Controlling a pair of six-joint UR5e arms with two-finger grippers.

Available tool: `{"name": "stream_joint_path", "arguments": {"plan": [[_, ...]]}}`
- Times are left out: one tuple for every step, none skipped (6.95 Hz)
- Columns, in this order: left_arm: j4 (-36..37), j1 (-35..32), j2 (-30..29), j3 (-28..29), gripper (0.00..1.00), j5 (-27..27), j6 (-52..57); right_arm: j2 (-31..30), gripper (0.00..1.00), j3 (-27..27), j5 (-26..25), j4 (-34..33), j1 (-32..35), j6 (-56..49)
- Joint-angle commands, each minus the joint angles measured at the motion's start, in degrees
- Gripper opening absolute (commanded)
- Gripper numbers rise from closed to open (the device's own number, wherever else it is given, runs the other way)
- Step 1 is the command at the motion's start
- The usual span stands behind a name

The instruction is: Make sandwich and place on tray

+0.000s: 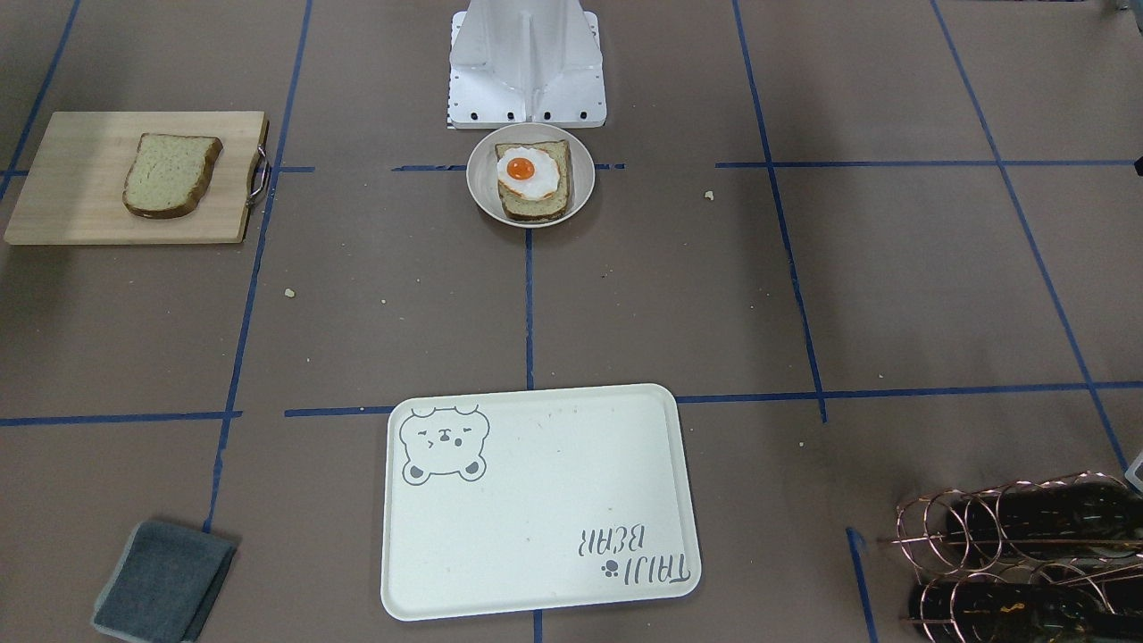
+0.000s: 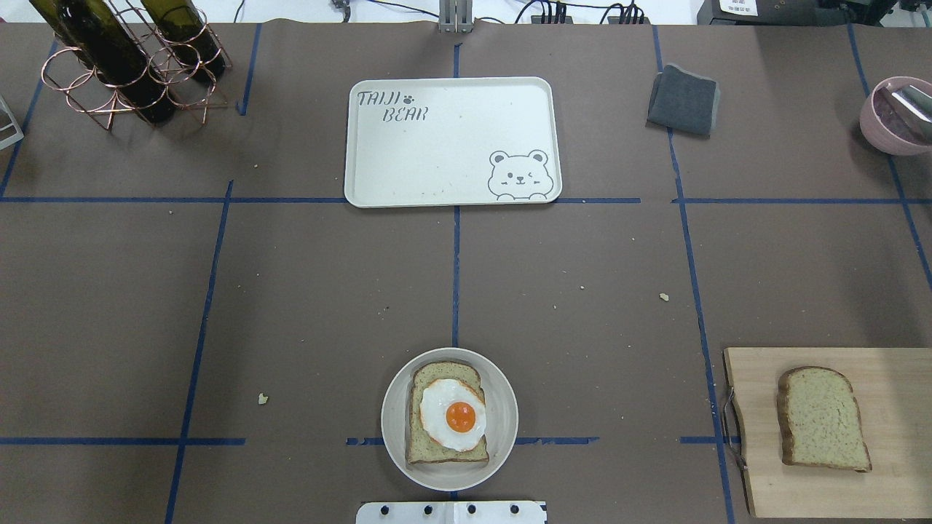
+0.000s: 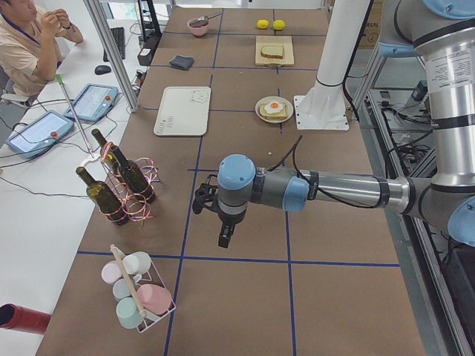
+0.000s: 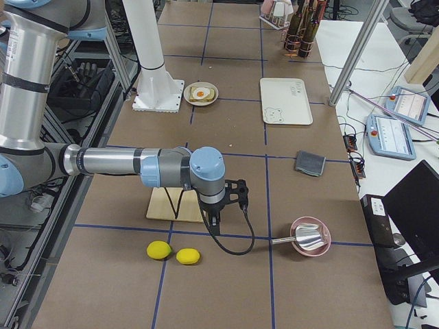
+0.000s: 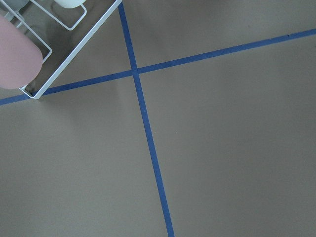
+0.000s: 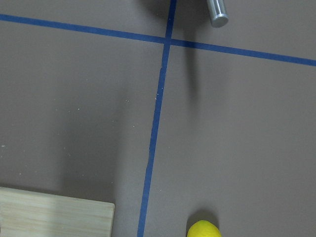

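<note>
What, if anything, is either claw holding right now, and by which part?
Nothing, as far as shows: left claw and right claw hang empty-looking, far from the egg-topped bread and the plain slice.

Bright, even overhead light throws soft shadows across the brown table; every view is sharp

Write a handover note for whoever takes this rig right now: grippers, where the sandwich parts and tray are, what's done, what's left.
Left gripper: seen from the side only, open or shut unclear; above bare table.
Right gripper: same; above the table near the board.
Egg lies on one slice in the bowl. Second slice lies on the board. Tray has no food on it.
Done: egg on bread. Left: add second slice, move sandwich to tray.
</note>
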Motion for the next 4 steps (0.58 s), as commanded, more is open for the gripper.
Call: {"name": "stream_joint_path", "arguments": {"plan": [[-0.1, 0.0, 0.0, -0.2, 1.00, 0.1, 0.1, -0.1, 1.00, 1.1, 0.4, 0.1, 0.0, 0.4], [-0.2, 0.0, 0.0, 0.1, 1.00, 0.0, 0.0, -0.1, 1.00, 2.3, 0.4, 0.6, -0.1, -0.1], [-0.2, 0.1, 0.0, 0.2, 1.00, -0.1, 0.1, -0.1, 1.00, 3.2, 0.9, 0.9, -1.1, 0.7], [-0.4, 0.1, 0.0, 0.4, 1.00, -0.1, 0.1, -1.8, 1.00, 3.8, 2.8, 2.0, -2.7, 3.0]]}}
